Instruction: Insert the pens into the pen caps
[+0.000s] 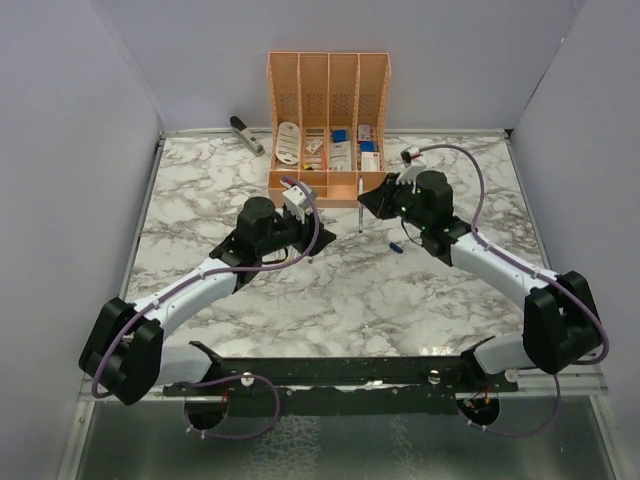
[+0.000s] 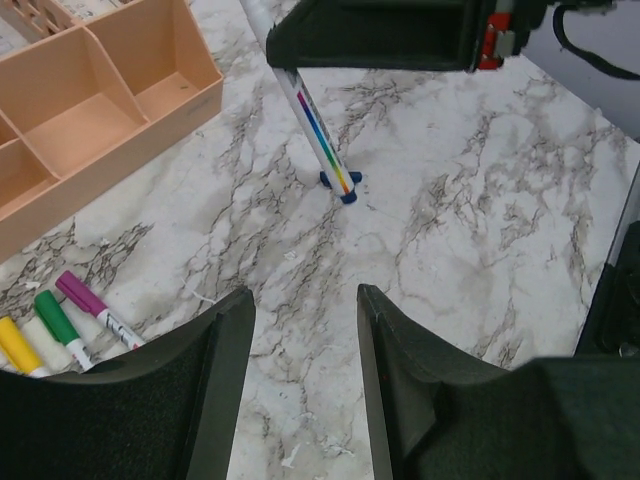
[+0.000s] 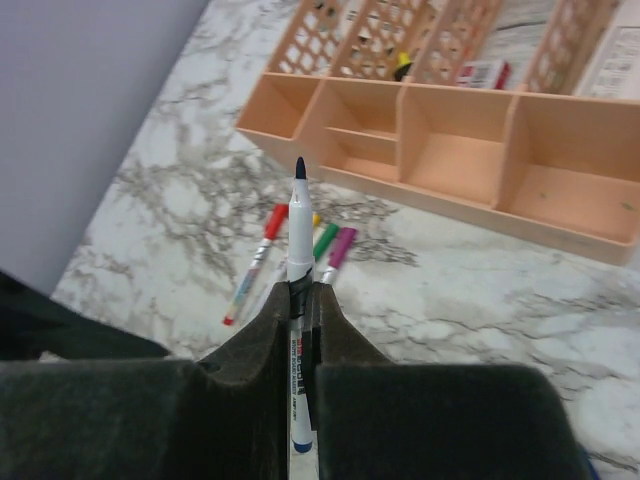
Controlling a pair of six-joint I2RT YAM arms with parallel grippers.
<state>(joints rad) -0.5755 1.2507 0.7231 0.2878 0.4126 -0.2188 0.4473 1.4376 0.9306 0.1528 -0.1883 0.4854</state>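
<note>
My right gripper [image 1: 366, 203] [image 3: 302, 290] is shut on a whitish pen [image 1: 360, 205] [image 3: 299, 230], held crosswise and nearly upright, with the dark blue tip [image 3: 299, 168] bare and its blue tail end pointing down, well above the table. The left wrist view shows this pen [image 2: 310, 125] slanting above the marble, with a blue piece [image 2: 347, 194] at its foot. A blue cap [image 1: 397, 247] lies on the marble near it. Several capped pens lie together: red [image 3: 262, 245], green [image 3: 326, 240] [image 2: 55, 315], purple [image 3: 342, 245] [image 2: 85, 295], yellow [image 2: 15, 345]. My left gripper [image 1: 303, 222] [image 2: 305, 295] is open and empty above the marble.
The orange organiser [image 1: 328, 185] [image 2: 90, 110] [image 3: 450, 150] stands at the back centre, holding blue-and-white boxes in its back slots. A grey stapler [image 1: 245, 135] lies at the back left. Grey walls close in on both sides.
</note>
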